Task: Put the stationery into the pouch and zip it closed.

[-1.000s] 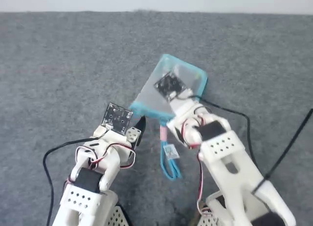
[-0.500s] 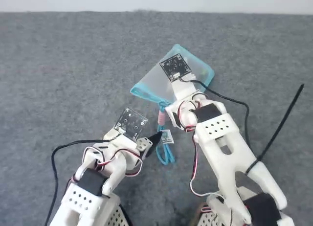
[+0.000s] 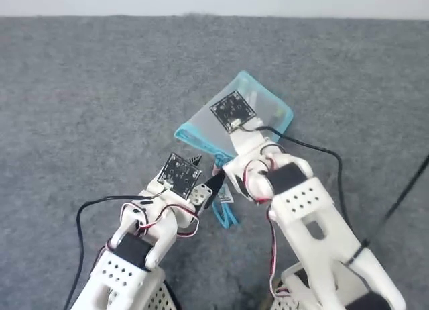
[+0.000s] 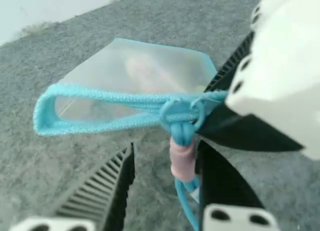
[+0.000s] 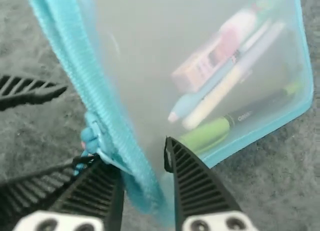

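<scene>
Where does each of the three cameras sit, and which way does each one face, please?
High view: fixed above the table, looking down; it shows the left arm, the right arm and the pouch.
Left wrist view: on the left arm, looking along its open jaws at the pink zipper pull.
Right wrist view: on the right arm, looking along its jaws, which clamp the pouch's zipper edge; stationery lies inside.
Shared: both wrist views show the zipper edge.
</scene>
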You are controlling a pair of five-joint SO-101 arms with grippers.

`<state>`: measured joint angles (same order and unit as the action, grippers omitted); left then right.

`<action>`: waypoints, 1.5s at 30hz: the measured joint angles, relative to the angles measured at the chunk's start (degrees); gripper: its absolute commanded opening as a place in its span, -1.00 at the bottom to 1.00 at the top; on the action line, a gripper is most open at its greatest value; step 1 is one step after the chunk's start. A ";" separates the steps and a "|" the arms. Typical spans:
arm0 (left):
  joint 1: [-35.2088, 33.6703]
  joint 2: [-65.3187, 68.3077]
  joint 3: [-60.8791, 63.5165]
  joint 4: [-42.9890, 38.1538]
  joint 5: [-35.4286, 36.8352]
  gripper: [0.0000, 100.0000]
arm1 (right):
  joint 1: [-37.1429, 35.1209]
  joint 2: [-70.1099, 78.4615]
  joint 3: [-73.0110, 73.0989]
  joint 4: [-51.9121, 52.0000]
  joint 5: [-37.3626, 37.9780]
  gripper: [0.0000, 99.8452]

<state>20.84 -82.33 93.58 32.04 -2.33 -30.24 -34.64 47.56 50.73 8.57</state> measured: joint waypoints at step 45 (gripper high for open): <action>-12.75 0.09 3.69 -5.63 -0.18 -0.98 | -0.26 -8.88 10.11 -1.32 8.97 -0.99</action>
<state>8.09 -82.24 97.27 26.42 -2.51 -30.51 -43.52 57.67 49.41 17.54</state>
